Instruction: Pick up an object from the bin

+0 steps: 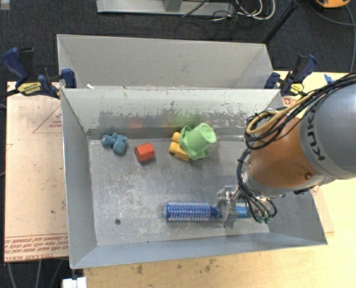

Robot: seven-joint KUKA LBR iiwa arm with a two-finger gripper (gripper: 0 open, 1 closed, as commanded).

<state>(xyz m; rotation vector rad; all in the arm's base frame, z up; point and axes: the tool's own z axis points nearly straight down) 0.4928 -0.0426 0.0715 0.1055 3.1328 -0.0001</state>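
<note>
From the camera above, I reach in from the right, my orange-covered wrist (280,161) hanging over the right end of the grey bin (76,179). My gripper (228,209) is down at the floor near the front wall, right of the middle. My fingers (228,222) stand apart, one toward the back and one toward the front, and between them lies the neck of a blue brush (190,210). Whether they press on it I cannot tell. The brush lies flat along the front wall. Its bristled head stretches left from me and the short end of its handle pokes out on my right.

Well apart from me, along the back of the floor, lie the other things. A light green cup (198,140) lies on its side, touching a yellow piece (178,149) on its left. A small red block (144,153) sits left of those, and a little blue figure (114,143) is near the left wall.
</note>
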